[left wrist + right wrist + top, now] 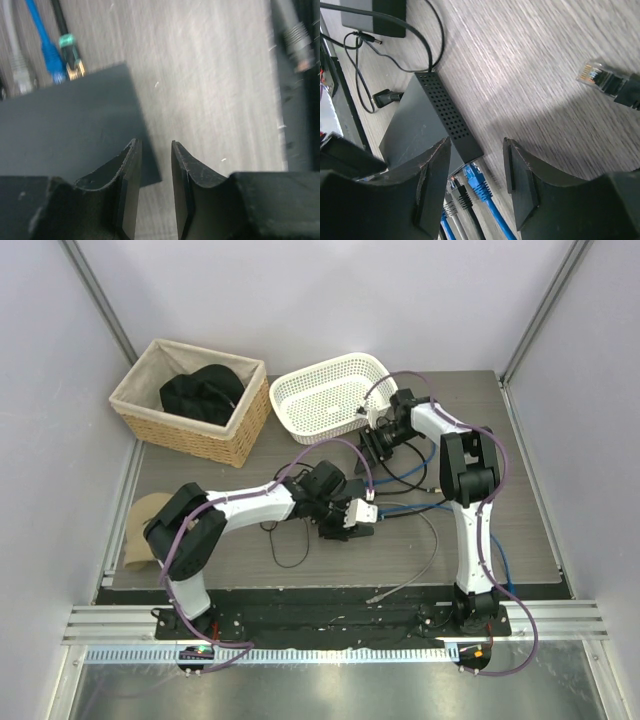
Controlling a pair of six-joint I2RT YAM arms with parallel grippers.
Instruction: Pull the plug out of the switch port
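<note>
The switch (pixel 417 127) is a flat black box with a perforated side. Several plugs sit in its socket row: the outermost blue plug (pixel 479 182), then a black plug (pixel 462 195) and a grey one. My right gripper (pixel 476 145) is open and empty, hovering above that socket end, its fingers either side of the blue plug in the view. In the top view the right gripper (pixel 372 448) is behind the switch. My left gripper (pixel 154 145) is narrowly open and empty over the switch's corner (pixel 65 120). In the top view the left gripper (pixel 352 520) hides most of the switch.
A loose network plug (pixel 600 77) lies on the wood to the right. A black power adapter (pixel 375 15) and its thin cable lie beyond the switch. A wicker basket (pixel 150 425) and a white mesh basket (pixel 330 390) stand at the back. A loose grey cable (pixel 410 580) lies near the front.
</note>
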